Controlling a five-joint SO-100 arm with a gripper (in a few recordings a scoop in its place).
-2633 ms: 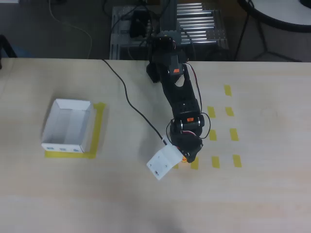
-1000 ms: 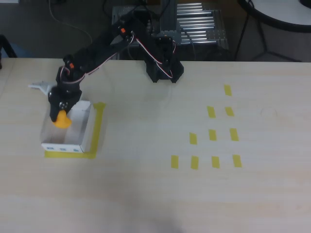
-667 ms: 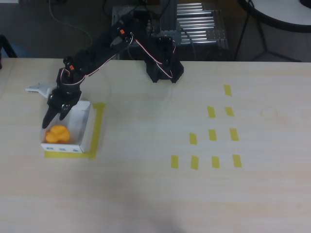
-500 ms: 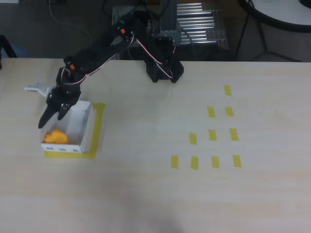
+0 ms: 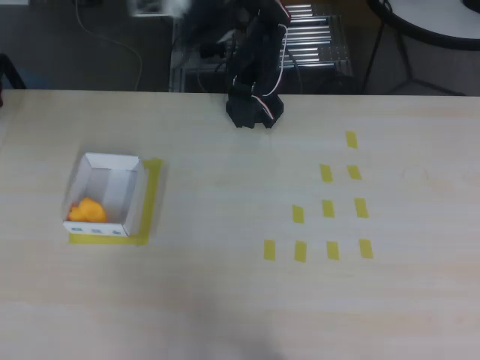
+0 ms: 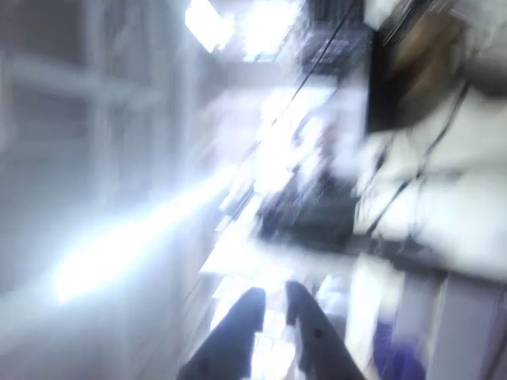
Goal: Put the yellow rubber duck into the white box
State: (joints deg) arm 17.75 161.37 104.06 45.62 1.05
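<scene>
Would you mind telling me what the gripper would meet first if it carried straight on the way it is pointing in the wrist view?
Hard to say: the gripper points up and away from the table, into a motion-blurred room with bright lights. Nothing close shows in its line, so the way looks free, though depth is unclear.

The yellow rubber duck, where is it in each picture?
Overhead view: the small yellow rubber duck sits inside the white cardboard box, at its lower-left corner, left on the table.
Wrist view: too blurred to find it; the dark fingers show at the bottom.
Shared landmark: none I can tell.
</scene>
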